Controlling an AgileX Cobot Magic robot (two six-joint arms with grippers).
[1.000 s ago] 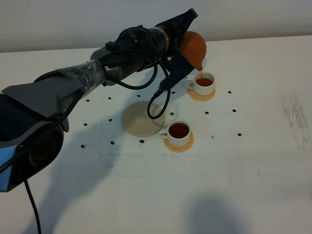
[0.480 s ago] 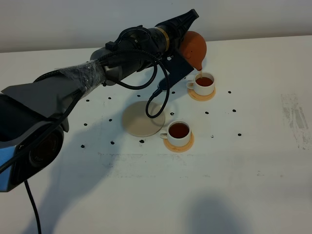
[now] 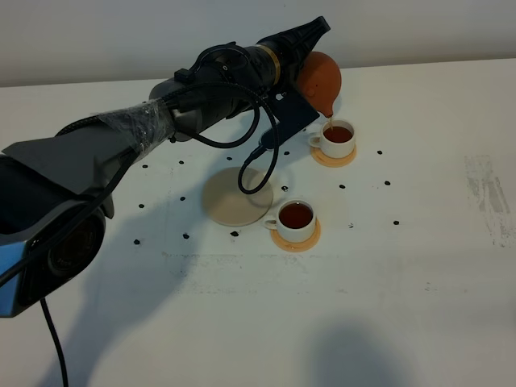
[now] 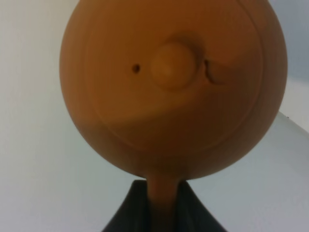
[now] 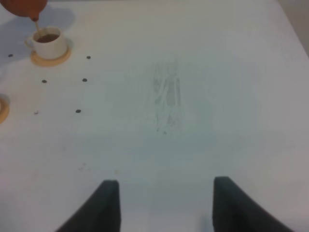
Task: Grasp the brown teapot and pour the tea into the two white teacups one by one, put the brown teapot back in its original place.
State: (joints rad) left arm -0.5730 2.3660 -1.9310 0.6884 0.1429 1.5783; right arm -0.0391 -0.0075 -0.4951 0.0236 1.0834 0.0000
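Observation:
The brown teapot (image 3: 322, 76) hangs tilted, spout down, over the far white teacup (image 3: 339, 135), and a thin stream of tea runs into it. My left gripper (image 3: 305, 74) is shut on the teapot's handle. In the left wrist view the teapot (image 4: 174, 87) fills the frame lid-on, its handle clamped between my dark fingers (image 4: 125, 220). The near white teacup (image 3: 297, 218) holds dark tea on its orange coaster. The beige round disc (image 3: 230, 201) lies bare to the left of that cup. My right gripper (image 5: 164, 203) hovers open over bare table, far from the far teacup (image 5: 48, 42).
Small black dots mark the white table (image 3: 403, 282) around the cups. A black cable loop (image 3: 256, 173) dangles from the left arm above the beige disc. A scuffed patch (image 3: 488, 193) lies at the right side of the table.
The teapot stays tilted over the far cup with tea still flowing. Only the dangling cable loop has swung slightly left.

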